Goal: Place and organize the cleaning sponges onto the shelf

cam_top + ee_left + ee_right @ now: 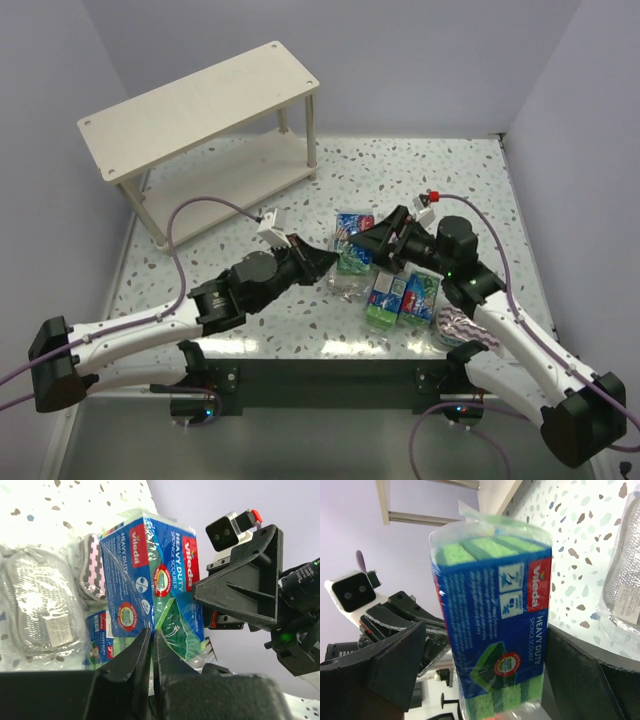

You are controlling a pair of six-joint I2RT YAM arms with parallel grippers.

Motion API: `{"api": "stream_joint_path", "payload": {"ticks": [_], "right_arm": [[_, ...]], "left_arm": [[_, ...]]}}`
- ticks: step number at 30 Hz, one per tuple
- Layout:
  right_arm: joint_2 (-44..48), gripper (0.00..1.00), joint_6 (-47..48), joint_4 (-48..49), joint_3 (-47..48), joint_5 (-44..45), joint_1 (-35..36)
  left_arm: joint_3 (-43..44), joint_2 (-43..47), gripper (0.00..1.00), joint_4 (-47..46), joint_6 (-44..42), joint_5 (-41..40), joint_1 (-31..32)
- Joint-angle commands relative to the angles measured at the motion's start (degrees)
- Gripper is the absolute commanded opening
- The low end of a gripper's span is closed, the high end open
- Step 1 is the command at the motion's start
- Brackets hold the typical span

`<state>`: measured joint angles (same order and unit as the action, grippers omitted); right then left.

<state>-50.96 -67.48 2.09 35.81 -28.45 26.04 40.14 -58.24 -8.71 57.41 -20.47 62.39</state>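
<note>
One green-and-blue sponge pack (pixel 350 234) hangs above the table between both grippers. My left gripper (pixel 151 630) is shut on the wrapper edge at the bottom of this pack (pixel 150 580). My right gripper (pixel 485 645) stands open around the same pack (pixel 495 605), its left finger well clear of it. Two more green-and-blue packs (pixel 384 297) (pixel 420 297) lie on the table with a silvery pack (pixel 345 287) and a purple-striped oval pad (pixel 460 328). The cream two-tier shelf (pixel 200 105) stands at the far left, nothing on its top board.
Pale lavender walls close in the speckled table (pixel 420 180) at the back and both sides. The silvery pack (pixel 40 610) and a striped pad (pixel 92 570) lie just behind the held pack in the left wrist view. Purple cables loop off both arms.
</note>
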Motion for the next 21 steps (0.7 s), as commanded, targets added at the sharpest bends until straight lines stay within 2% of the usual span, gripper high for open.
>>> {"api": "stream_joint_path", "payload": {"ticks": [1, 4, 9, 13, 18, 21], "right_arm": [[1.1, 0.98, 0.7, -1.9, 5.1, 2.2, 0.2], [2.7, 0.98, 2.5, -10.3, 7.9, 8.2, 0.1], [6.3, 0.98, 3.0, -14.0, 8.6, 14.1, 0.1], [6.1, 0.98, 2.8, -13.4, 8.0, 13.1, 0.1], [5.5, 0.98, 3.8, -13.6, 6.7, 10.0, 0.1], [4.9, 0.98, 6.9, -17.5, 7.6, 9.5, 0.1]], "left_arm": [[3.8, 5.8, 0.00, 4.2, -2.7, -5.2, 0.0], [6.8, 9.8, 0.00, 10.6, -4.4, -7.8, -1.3], [17.1, 13.6, 0.00, 20.7, -9.1, -10.4, -5.7], [23.5, 14.0, 0.00, 25.0, -11.3, -10.5, -9.5], [26.0, 12.7, 0.00, 27.1, -14.6, -12.1, -9.7], [26.4, 9.7, 0.00, 33.0, -16.8, -11.3, -9.7]]}}
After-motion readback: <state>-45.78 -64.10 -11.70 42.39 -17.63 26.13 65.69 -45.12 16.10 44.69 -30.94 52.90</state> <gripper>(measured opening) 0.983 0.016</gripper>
